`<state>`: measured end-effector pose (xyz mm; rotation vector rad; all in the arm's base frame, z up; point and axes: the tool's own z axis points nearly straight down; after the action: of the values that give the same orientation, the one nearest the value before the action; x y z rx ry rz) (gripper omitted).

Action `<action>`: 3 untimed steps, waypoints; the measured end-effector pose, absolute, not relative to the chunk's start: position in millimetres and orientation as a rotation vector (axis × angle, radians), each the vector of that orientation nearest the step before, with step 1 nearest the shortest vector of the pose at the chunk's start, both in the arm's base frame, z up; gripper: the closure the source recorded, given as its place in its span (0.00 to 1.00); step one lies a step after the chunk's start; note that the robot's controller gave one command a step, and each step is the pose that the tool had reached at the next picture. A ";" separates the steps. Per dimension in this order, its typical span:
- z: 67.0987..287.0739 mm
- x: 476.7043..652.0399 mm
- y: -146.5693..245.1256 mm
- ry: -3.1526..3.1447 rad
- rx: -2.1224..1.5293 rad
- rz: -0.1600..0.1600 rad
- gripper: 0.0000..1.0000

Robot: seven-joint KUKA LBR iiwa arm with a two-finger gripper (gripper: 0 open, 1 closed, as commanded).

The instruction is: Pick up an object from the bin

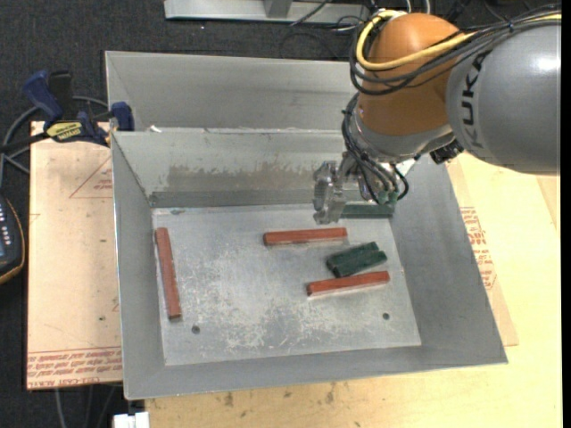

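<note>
Red-brown bars (167, 273); dark green block (355, 259); grey bin (268, 328); orange wrist cover (406, 56)

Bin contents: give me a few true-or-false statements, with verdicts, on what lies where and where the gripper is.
1. Three reddish-brown bars lie on the floor of the bin. True.
2. The dark green block lies against the left wall. False: it lies right of centre, between two bars.
3. The gripper is over the far right part, near the back wall. True.
4. The left bar runs parallel to the back wall. False: it runs along the left wall.
</note>
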<state>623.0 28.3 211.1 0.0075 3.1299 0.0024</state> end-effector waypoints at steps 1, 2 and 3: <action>205.7 621.7 28.1 3.138 0.010 0.002 0.00; 65.3 620.4 15.5 3.142 -0.179 0.002 0.00; 71.2 623.4 15.7 3.133 -0.178 0.003 1.00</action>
<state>623.4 15.7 71.2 -0.1775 3.1330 0.0026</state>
